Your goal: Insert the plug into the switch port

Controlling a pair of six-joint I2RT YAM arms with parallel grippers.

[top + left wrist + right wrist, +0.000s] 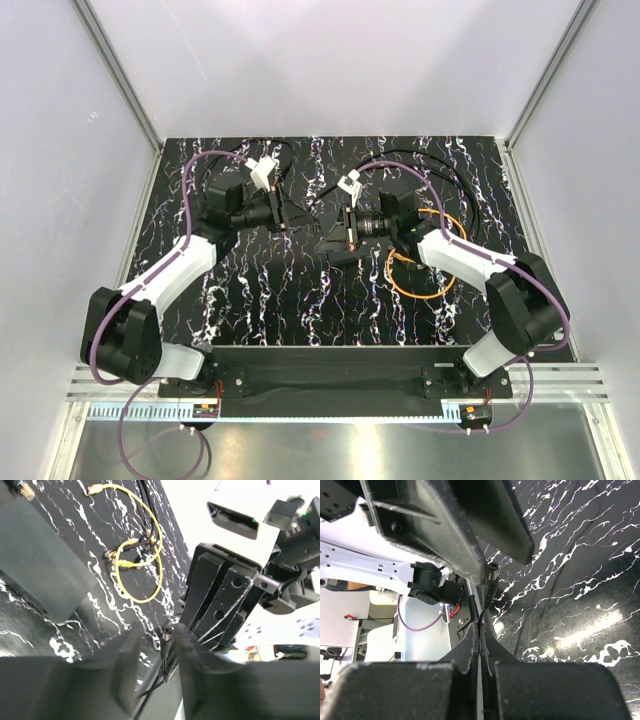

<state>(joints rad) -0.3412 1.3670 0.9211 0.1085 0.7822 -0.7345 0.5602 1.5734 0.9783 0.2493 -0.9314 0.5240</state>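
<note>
A thin black cable ends in a barrel connector [491,577], and my right gripper [480,630] is shut on that cable just below the connector. The same connector [166,640] stands between the spread fingers of my open left gripper [155,630], close to one finger. In the top view the two grippers meet tip to tip, left gripper [298,217] facing right gripper [342,232]. The orange coiled cable [420,272] lies on the mat, its plug [95,488] apart from both grippers. The switch, a flat black box [35,560], lies below the grippers [340,256]. Its port is hidden.
More thin black cables [455,190] loop across the back right of the black marbled mat [250,300]. White walls close in the mat on three sides. The arm bases sit on a black rail [330,365] along the near edge.
</note>
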